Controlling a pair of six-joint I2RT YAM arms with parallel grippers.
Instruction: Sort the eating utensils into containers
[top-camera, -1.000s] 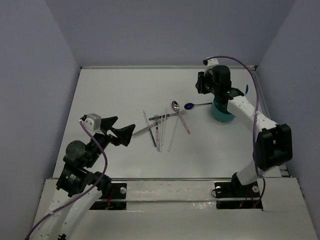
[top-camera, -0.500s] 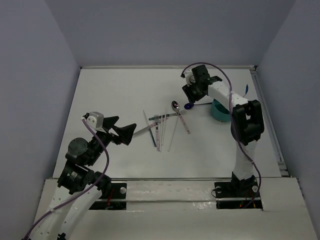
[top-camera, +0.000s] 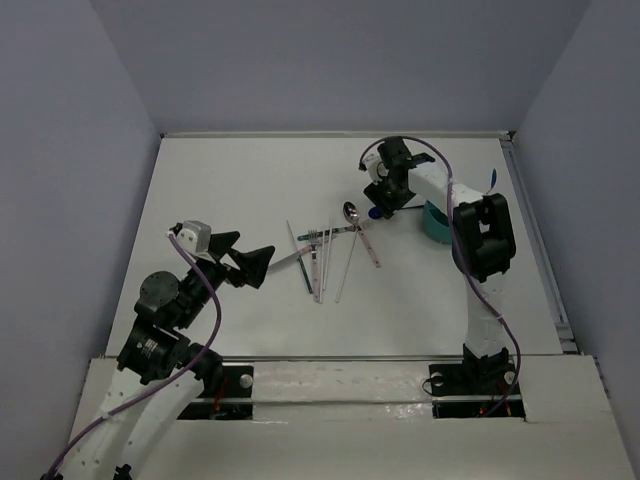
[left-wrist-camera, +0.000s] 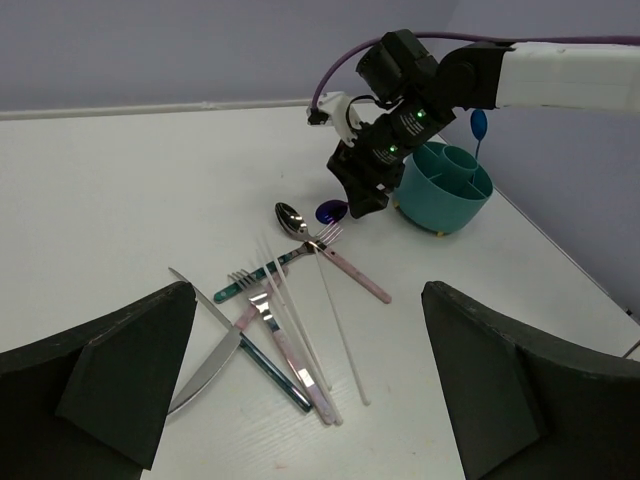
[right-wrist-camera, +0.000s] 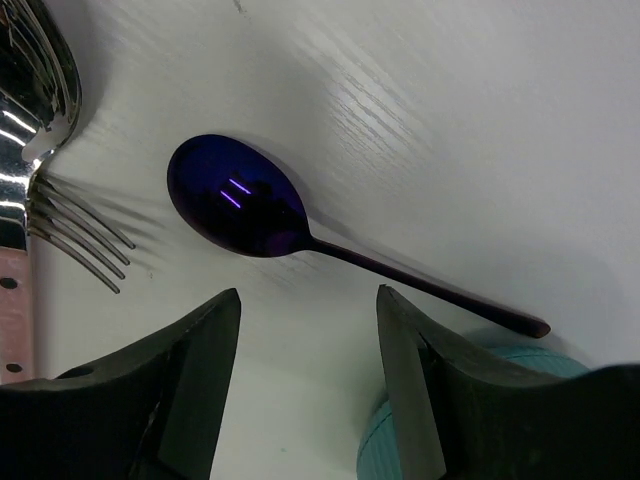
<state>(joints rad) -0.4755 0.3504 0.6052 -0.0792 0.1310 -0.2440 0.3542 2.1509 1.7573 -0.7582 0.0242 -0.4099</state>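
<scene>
Right gripper (right-wrist-camera: 308, 300) hangs spread wide over the dark blue spoon (right-wrist-camera: 235, 205), pinching nothing. The spoon lies flat on the table (right-wrist-camera: 420, 120), its handle tip at the teal cup (left-wrist-camera: 445, 190). Fork tines (right-wrist-camera: 80, 240) and the silver spoon (right-wrist-camera: 30, 80) crowd its bowl. Left gripper (left-wrist-camera: 308, 295) is spread too and empty, well back from the chopsticks (left-wrist-camera: 335, 320).

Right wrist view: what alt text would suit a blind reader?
A dark blue spoon lies on a white table, its handle pointing toward a teal cup. The open black tool hovers beside it, holding nothing; fork tines show at left.
</scene>
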